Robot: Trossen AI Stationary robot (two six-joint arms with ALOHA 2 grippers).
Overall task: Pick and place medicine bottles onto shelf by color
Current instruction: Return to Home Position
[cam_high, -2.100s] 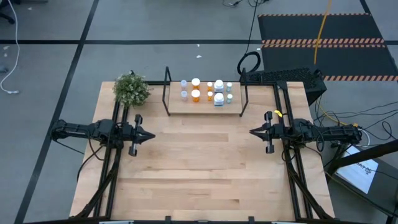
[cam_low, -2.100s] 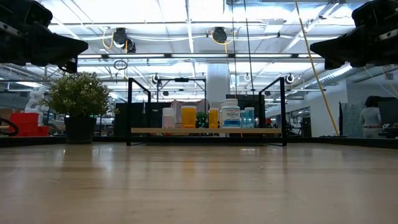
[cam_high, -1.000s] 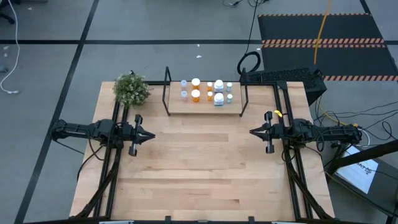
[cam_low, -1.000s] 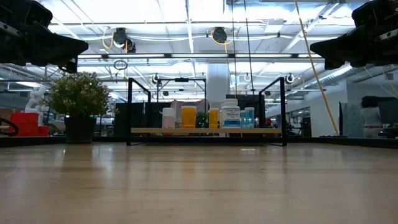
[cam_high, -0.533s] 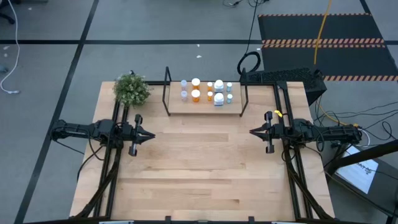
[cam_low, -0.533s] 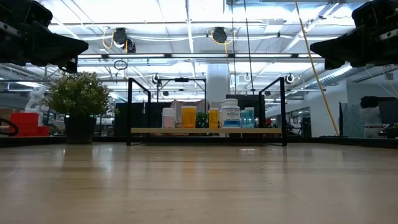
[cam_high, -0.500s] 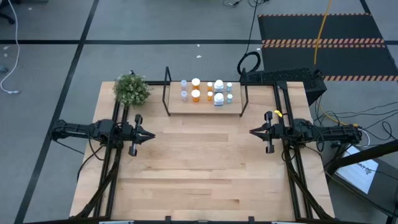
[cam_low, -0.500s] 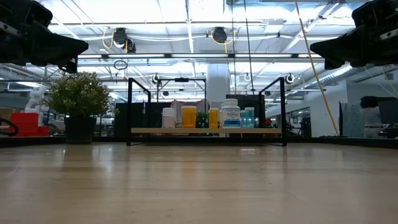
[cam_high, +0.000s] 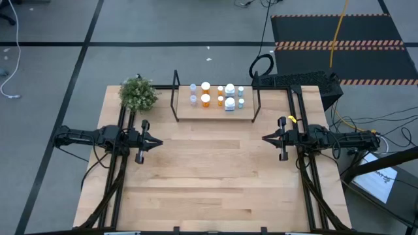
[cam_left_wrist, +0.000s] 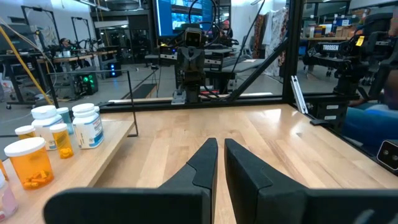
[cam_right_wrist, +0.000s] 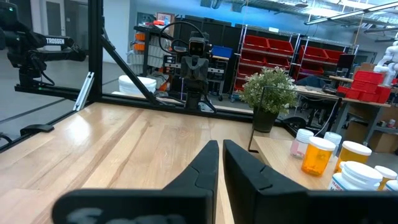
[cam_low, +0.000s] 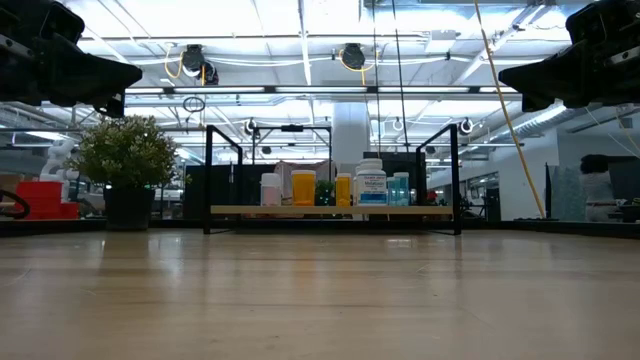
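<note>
Several small medicine bottles [cam_high: 217, 95] with white caps stand upright on their bases on the low wooden shelf [cam_high: 215, 113] at the table's far edge. Their bodies are orange, clear-blue or white. The low view shows the bottles [cam_low: 340, 188] in a row on the shelf board [cam_low: 250, 210]. My left gripper [cam_high: 160, 141] hovers above the table's left side, shut and holding nothing. My right gripper [cam_high: 264, 138] hovers above the right side, also shut and holding nothing. Both point toward the table's middle, well short of the shelf. Each wrist view shows the bottles [cam_left_wrist: 56, 134] [cam_right_wrist: 336, 158] off to one side.
A potted green plant [cam_high: 138, 94] stands at the far left corner, beside the shelf's left black frame [cam_high: 175, 94]. Bare wooden tabletop [cam_high: 212, 170] stretches between the two arms and toward the near edge. A black mat and cables lie on the floor beyond the table.
</note>
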